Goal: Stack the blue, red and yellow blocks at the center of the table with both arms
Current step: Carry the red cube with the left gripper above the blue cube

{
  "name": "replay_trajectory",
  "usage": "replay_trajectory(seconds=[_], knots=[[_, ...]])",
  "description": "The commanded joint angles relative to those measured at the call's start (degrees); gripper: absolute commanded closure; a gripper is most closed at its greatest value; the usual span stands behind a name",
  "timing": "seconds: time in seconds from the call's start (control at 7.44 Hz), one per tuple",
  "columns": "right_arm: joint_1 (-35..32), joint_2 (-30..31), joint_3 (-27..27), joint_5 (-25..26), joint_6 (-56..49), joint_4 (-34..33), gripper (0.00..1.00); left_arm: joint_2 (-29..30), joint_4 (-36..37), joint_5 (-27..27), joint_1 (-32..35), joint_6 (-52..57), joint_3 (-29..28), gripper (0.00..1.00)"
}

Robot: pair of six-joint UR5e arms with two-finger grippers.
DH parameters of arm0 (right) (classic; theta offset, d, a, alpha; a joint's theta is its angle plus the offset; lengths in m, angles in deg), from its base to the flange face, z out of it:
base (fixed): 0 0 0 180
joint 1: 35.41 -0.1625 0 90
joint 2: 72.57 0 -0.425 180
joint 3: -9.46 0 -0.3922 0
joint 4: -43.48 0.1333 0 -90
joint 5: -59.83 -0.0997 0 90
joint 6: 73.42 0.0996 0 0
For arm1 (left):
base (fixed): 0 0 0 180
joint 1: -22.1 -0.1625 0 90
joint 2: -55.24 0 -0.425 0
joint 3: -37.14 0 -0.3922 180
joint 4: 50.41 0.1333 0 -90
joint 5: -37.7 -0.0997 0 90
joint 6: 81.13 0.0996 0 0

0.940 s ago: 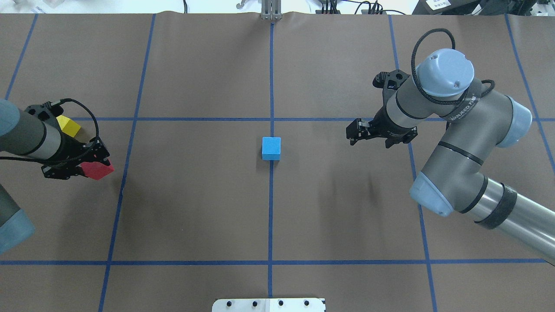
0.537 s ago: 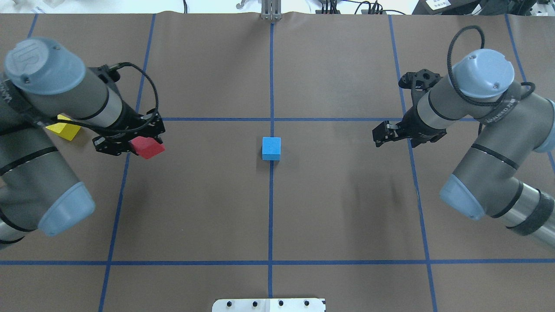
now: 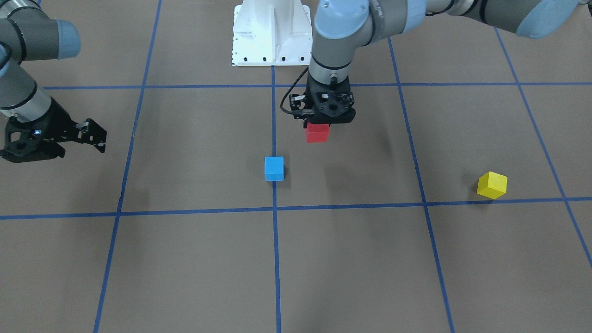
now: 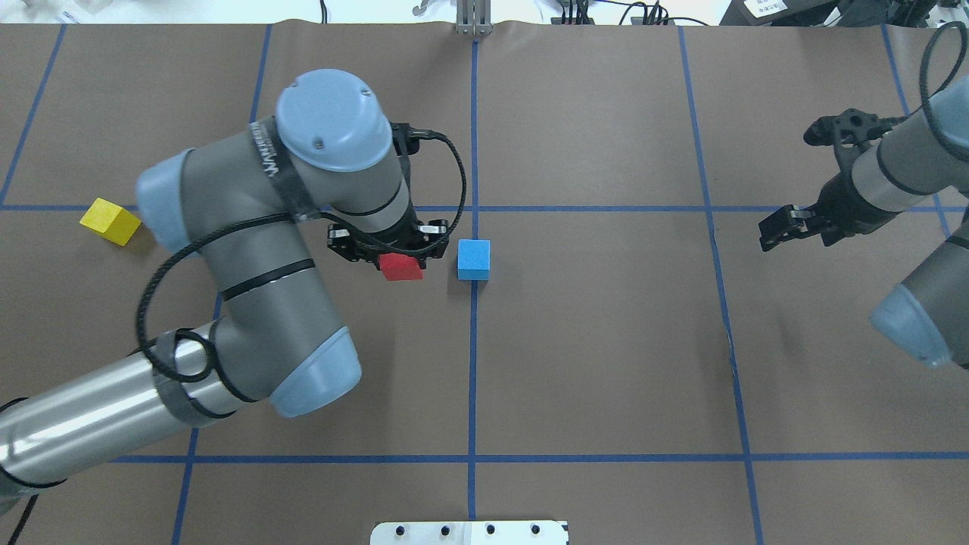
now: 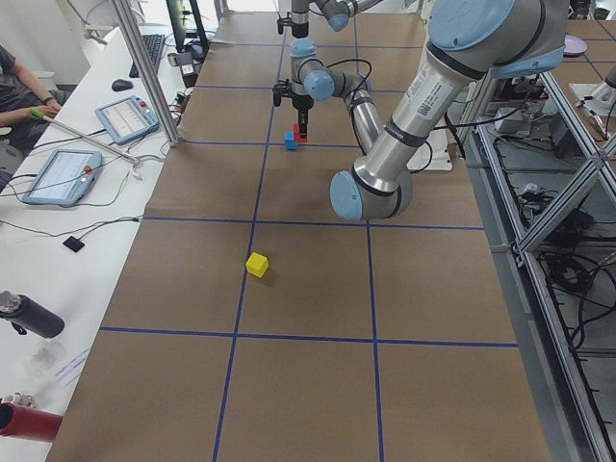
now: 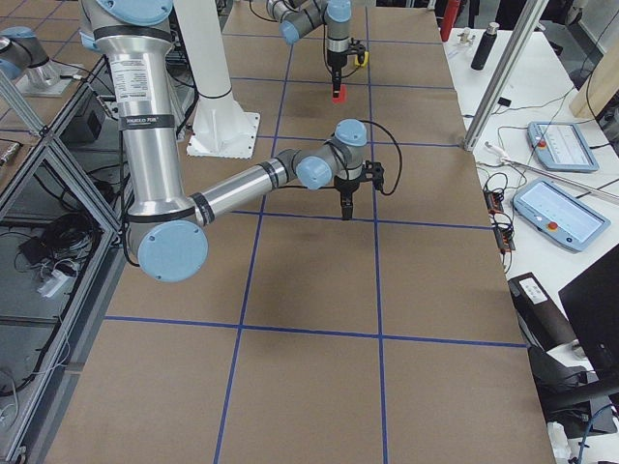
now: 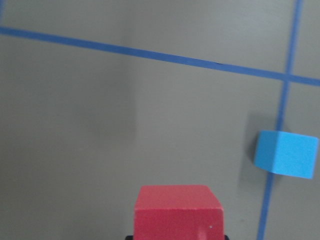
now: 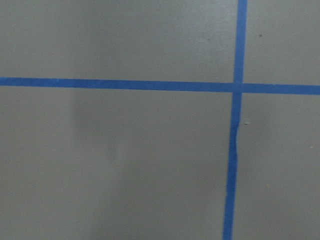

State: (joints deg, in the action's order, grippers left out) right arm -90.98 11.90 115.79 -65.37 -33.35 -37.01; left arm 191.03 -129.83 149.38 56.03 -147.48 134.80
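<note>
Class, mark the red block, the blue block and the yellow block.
red block [image 4: 401, 267], overhead exterior view, exposed face.
blue block [image 4: 474, 256], overhead exterior view, top face.
yellow block [image 4: 106, 216], overhead exterior view, top face.

The table [image 4: 606, 363] was brown w/ a grid of blue tape lines [image 4: 472, 378] stuck on it. The blue block [image 4: 474, 259] sat flat in the middle, right on a tape line, approx. halfway btwn the robot's edge and the far edge. The yellow block [image 4: 110, 222] sat well apart from it, out toward the table's left end, turned a bit vs. the lines. A white base plate [image 3: 271, 32] sat at the middle of the robot's edge.
</note>
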Motion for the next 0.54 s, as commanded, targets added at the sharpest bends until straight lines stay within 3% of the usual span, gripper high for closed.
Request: replay_trajectory(seconds=[0.0, 0.4], knots=[[-3.49, 2.8, -0.25, -2.16, -4.47, -0.02, 0.0, 6.23, -6.15, -1.03, -0.71, 2.44, -11.4, 1.0], [-3.49, 2.98, -0.33, -2.07, -4.39, -0.02, 0.0, 8.43, -6.45, -1.03, -0.8, 4.03, -15.12, 1.0]])
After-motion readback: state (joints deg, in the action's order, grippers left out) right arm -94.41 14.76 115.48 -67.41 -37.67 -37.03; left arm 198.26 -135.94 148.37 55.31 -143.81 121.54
